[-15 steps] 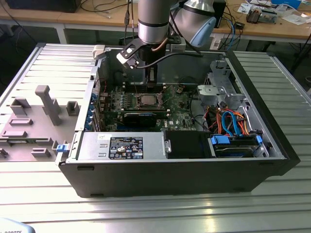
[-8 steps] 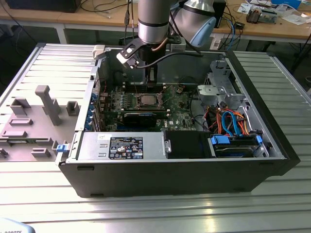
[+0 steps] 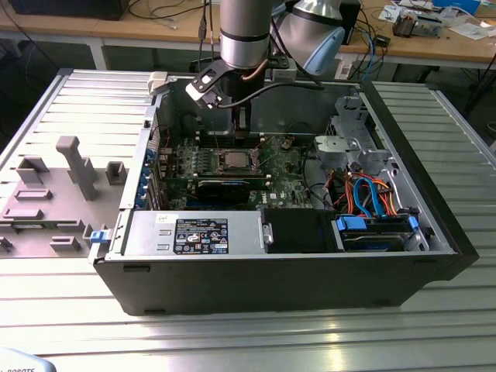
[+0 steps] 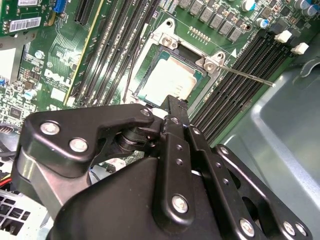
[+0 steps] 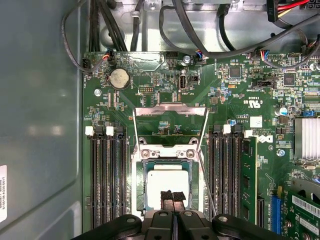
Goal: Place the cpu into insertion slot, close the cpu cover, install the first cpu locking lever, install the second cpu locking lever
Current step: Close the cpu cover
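Right now I am hanging my tool [image 5: 173,196] low over the insertion slot [image 5: 167,153], with its two black fingertips pressed together and nothing showing between them. The cpu [image 5: 167,181] is lying flat inside the slot, its silver-grey top facing up. My fingertips are sitting over the cpu's edge nearest the tool; whether they are touching the metal I cannot tell. The cpu cover [image 5: 170,108] is standing open, swung up off the slot on the side away from my tool, and the green board [image 5: 235,100] is showing through its window. A thin locking lever [image 5: 207,187] is running alongside the slot, between it and a bank of black memory slots [image 5: 227,175], and it is not hooked down. A second bank of memory slots [image 5: 107,175] is lying on the slot's other side, and a round coin battery [image 5: 119,78] is sitting on the board beyond the open cover. In the exterior view my arm [image 3: 244,31] is reaching straight down into an open computer case [image 3: 271,279], which is lying on its side on the ribbed metal worktop [image 3: 434,310]. A grey fixture tray [image 3: 46,209] is resting on the worktop just beside the case, on the exterior view's left.
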Tool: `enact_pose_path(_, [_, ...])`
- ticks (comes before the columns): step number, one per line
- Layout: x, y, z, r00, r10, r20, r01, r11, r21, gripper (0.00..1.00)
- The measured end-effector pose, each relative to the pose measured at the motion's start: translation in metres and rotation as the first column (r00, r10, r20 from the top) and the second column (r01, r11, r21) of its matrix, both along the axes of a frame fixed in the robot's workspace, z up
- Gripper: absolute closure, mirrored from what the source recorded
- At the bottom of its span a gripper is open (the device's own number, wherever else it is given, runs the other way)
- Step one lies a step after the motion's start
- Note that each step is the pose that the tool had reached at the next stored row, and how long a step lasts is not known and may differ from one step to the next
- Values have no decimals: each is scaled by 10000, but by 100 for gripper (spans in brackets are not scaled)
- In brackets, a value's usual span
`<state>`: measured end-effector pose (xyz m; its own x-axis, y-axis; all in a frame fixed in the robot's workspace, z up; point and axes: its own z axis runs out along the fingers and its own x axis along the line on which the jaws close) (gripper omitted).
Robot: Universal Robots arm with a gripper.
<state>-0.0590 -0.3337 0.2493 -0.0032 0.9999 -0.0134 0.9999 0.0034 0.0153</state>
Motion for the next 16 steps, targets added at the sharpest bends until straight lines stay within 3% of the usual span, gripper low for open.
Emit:
enact_pose_path(11, [0, 0, 27, 10000, 1, -2, -1, 10000, -5, 89])
enact_pose_path(16, [0, 0, 75, 10000, 0, -1, 0, 10000, -15, 89])
